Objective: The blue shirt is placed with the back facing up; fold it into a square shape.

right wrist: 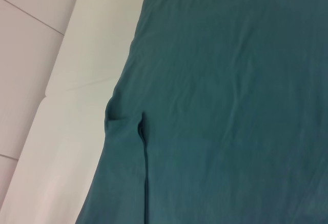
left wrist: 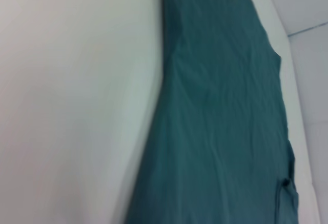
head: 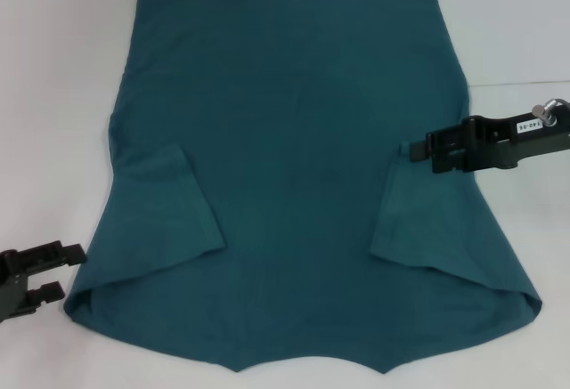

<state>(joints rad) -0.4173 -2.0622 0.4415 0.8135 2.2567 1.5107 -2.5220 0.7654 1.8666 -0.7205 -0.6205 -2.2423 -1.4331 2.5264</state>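
Note:
The blue shirt lies flat on the white table, plain side up. Both sleeves are folded in over the body, the left sleeve and the right sleeve. My left gripper hovers open over the table just off the shirt's near left corner, touching nothing. My right gripper hovers at the shirt's right edge, at the top of the folded right sleeve. In the right wrist view the blue shirt shows a small pucker at that edge. The left wrist view shows the blue shirt lying smooth.
Bare white tabletop runs along both sides of the shirt and beyond its far edge. The shirt's near end reaches the bottom of the head view. A table edge and grey floor show in the right wrist view.

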